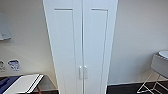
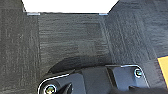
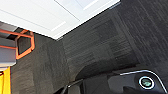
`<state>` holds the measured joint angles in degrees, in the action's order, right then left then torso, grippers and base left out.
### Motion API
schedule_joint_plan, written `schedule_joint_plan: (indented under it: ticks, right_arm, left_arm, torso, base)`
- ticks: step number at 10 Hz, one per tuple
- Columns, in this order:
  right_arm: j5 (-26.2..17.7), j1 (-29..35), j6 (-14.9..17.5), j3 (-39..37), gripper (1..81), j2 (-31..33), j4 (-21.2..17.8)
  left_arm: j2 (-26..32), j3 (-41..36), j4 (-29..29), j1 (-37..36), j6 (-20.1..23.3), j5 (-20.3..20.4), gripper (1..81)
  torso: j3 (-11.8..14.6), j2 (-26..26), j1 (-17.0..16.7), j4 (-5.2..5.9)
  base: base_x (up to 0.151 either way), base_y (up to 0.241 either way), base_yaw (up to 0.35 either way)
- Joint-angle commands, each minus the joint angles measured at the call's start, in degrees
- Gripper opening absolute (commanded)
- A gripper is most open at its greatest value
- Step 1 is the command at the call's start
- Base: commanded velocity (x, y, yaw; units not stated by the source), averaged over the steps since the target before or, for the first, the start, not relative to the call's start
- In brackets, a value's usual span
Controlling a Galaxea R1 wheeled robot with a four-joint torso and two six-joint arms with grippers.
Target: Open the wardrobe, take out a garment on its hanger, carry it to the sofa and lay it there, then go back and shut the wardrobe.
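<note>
Both jaws are open; both arms hang low over carpet (image 2: 75, 37), wardrobe (image 1: 81, 37) shut ahead, handles (image 1: 83, 72) upright, centred.

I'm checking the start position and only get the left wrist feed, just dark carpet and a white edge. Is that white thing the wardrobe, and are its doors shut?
Observer: Yes. In the head view the wardrobe stands straight ahead, both doors closed.
Operator: Can you see handles?
Observer: A pair of small white handles sits side by side at the middle seam.
Operator: Anything beside it?
Observer: A grey stool on white wire legs to one side, a low white-topped table to the other.
</note>
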<state>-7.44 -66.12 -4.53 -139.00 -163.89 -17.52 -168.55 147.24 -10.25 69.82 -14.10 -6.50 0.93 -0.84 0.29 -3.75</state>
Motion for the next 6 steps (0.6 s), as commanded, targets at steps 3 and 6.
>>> schedule_joint_plan:
  ticks: [3, 6]
  right_arm:
    - [4.45, -8.01, 0.05, -5.22, 81.1, -2.34, 9.43]
    - [5.68, -14.17, -0.04, -7.06, 81.1, -3.92, 12.16]
  left_arm:
    - [1.37, -1.25, -8.73, 6.16, 1.01, 7.82, 81.1]
    - [1.28, -1.25, -8.65, 11.08, 1.10, 9.67, 81.1]
  torso:
    - [0.02, -0.02, -0.02, 0.00]
    - [0.06, -0.05, -0.06, 0.00]
  base:
    - [0.000, 0.000, 0.000]
    - [0.000, 0.000, 0.000]
